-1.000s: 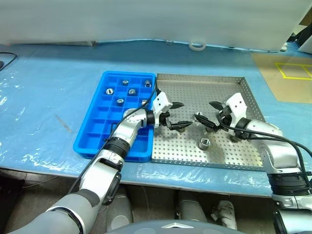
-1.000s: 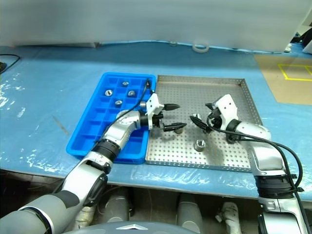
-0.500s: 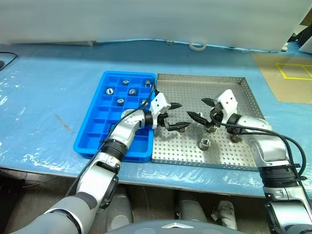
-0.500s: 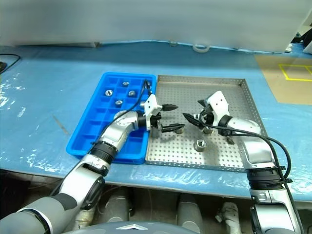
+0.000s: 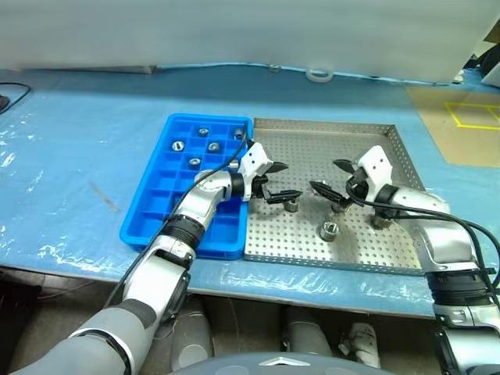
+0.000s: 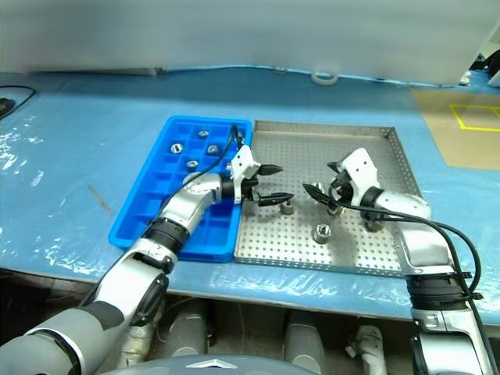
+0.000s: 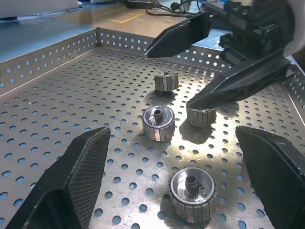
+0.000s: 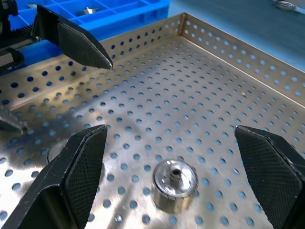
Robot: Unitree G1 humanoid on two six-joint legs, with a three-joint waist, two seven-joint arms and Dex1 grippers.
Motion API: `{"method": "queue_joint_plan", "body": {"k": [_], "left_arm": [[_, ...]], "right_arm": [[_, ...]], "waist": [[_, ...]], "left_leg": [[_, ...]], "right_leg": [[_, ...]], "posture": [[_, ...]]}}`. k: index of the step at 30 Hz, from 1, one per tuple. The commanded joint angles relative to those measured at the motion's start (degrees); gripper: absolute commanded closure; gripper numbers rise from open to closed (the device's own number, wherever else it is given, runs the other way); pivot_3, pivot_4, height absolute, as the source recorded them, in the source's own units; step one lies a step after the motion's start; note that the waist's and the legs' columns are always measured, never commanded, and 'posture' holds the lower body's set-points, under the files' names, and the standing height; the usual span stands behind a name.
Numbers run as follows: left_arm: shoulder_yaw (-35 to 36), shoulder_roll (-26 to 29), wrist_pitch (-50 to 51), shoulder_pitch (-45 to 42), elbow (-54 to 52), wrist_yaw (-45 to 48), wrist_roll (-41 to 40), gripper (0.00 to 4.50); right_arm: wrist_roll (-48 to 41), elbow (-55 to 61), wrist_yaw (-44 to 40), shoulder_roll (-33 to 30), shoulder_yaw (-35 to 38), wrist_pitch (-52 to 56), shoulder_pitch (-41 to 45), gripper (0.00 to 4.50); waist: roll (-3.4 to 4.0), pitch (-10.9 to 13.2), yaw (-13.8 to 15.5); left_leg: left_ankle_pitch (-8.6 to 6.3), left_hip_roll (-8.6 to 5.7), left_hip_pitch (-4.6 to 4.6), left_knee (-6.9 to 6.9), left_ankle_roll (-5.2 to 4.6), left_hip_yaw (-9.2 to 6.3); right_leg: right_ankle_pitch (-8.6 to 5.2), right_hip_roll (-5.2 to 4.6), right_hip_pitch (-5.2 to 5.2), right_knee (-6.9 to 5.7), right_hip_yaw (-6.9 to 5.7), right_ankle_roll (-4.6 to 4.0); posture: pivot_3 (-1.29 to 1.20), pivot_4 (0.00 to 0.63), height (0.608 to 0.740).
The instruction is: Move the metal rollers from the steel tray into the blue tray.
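Metal rollers (image 5: pixel 329 230) stayed unmoved in steel tray (image 5: pixel 391 248); we shifted right gripper (image 5: pixel 330 187) sideways, both jaws apart (nothing gripped), left gripper (image 5: pixel 278 182) hovering.

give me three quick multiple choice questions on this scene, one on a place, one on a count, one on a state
1. Where does the blue tray lie relative to the steel tray?
A. on the robot's left of it, side by side
B. on the robot's right of it
C. stacked on top of it

2. How many metal rollers lie on the steel tray's floor?
A. one
B. five
C. nine

3. How do the left gripper and the right gripper stand?
A. left shut on a roller
B. right shut on a roller
C. both open, holding nothing

Answers:
1. A, the head views show the blue tray's edge against the steel tray's left rim.
2. B, the head views show five on the perforated floor.
3. C, each pair of black fingers is spread wide over the steel tray with nothing between them.
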State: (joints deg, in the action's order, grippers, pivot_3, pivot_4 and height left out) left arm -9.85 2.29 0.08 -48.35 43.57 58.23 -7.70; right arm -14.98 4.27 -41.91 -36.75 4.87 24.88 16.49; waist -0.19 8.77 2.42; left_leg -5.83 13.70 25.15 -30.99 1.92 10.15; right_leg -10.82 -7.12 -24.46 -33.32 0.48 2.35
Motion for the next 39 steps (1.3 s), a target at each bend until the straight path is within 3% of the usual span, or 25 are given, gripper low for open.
{"method": "queue_joint_plan", "body": {"k": [1, 16, 25, 33, 36, 39], "left_arm": [[-0.4, -0.6, -1.2, -2.6, 4.8, 0.3, 1.3, 0.08], [-1.7, 0.6, -2.1, -11.9, 17.1, 5.7, 6.6, 0.08], [-3.0, -1.8, -3.7, -15.2, 21.1, 7.2, 10.1, 0.08], [-8.9, -3.5, -7.8, -15.8, 26.0, 6.2, 18.1, 0.08], [-9.5, -4.1, -8.5, -16.0, 27.1, 5.7, 19.6, 0.66], [-10.7, -4.7, -9.5, -15.8, 27.5, 7.6, 21.2, 1.69]], "right_arm": [[-1.5, 4.7, 0.8, -1.6, 4.0, 0.9, -1.3, 0.01], [-0.3, 4.8, 1.3, -2.9, 3.8, 1.0, -2.6, 0.01], [0.5, 5.2, 1.9, -2.2, 3.0, 1.0, -2.4, 0.01], [0.3, 9.0, 4.3, -2.0, 4.3, 2.2, -6.4, 0.01], [0.1, 10.6, 5.4, -2.0, 4.8, 2.9, -7.6, 0.0], [-0.6, 12.1, 6.1, -2.2, 6.6, 3.4, -9.4, 0.0]], "waist": [[0.01, 0.0, -0.1], [0.02, 0.0, -0.2], [0.02, 0.0, -0.2], [0.02, 0.0, -0.4], [0.02, 0.0, -1.1], [0.01, 0.0, -1.4]], "left_leg": [[0.0, 0.0, 0.0, 0.0, 0.0, 0.0], [0.0, 0.0, 0.0, 0.01, 0.0, 0.0], [0.0, -0.02, 0.01, 0.01, 0.0, 0.0], [-0.03, -0.02, 0.04, 0.04, -0.04, 0.01], [-0.04, -0.03, 0.05, 0.04, -0.06, 0.02], [-0.04, -0.02, 0.05, 0.04, -0.07, 0.02]], "right_leg": [[0.0, 0.0, 0.0, 0.0, 0.0, 0.0], [0.0, 0.0, -0.01, 0.02, 0.02, 0.01], [0.0, -0.01, -0.01, 0.03, 0.01, 0.01], [-0.01, -0.01, -0.01, 0.15, 0.01, 0.01], [-0.01, -0.01, -0.02, 0.19, 0.02, 0.01], [-0.02, -0.01, -0.01, 0.19, 0.01, 0.03]], "posture": [[-0.27, 0.15, 0.74], [-0.29, 0.15, 0.74], [-0.32, 0.15, 0.74], [-0.38, 0.15, 0.74], [-0.4, 0.15, 0.74], [-0.41, 0.15, 0.74]]}}
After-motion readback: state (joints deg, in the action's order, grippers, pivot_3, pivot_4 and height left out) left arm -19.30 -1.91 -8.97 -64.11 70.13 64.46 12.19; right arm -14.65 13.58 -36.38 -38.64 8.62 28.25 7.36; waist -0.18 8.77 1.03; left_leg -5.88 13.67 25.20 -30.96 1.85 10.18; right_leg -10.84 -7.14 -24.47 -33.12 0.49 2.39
